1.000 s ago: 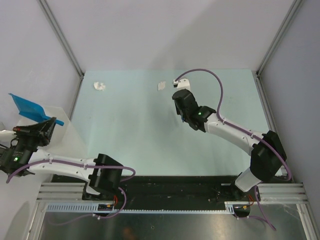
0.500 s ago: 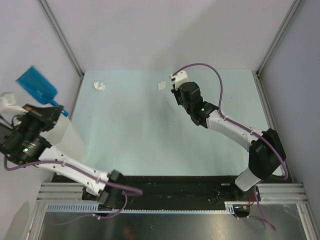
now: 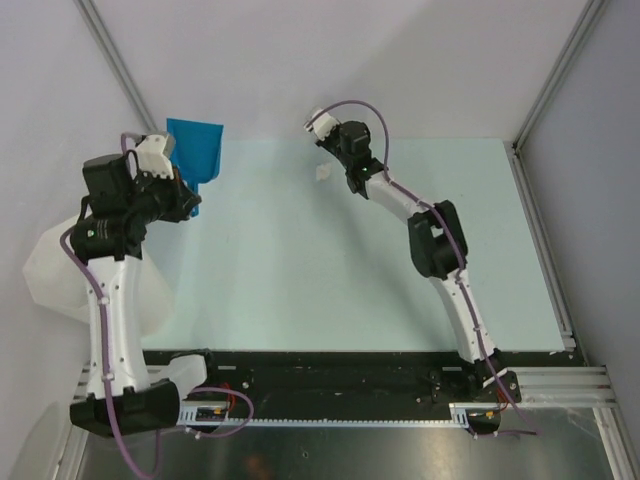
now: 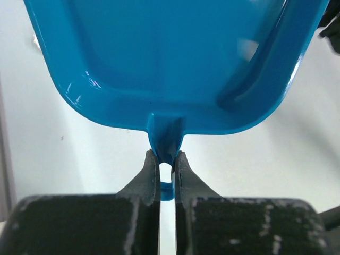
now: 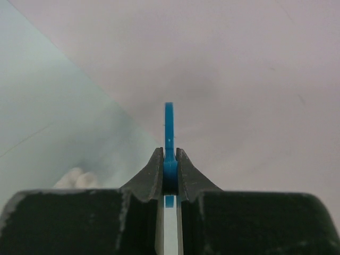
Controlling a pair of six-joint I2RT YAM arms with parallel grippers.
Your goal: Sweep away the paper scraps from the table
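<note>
Just beside right gripper (image 5: pixel 169 155): paper scrap (image 5: pixel 76 178) on table (image 5: pixel 32 106).

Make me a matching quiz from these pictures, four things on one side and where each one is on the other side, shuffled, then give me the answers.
Things:
1. blue dustpan
2. paper scrap
3. white bin
4. thin blue tool

Places:
A. lying on the table near its far edge
B. clamped by its handle in the left gripper
C. clamped in the right gripper
D. at the table's left side

Pairs: 1-B, 2-A, 3-D, 4-C
</note>
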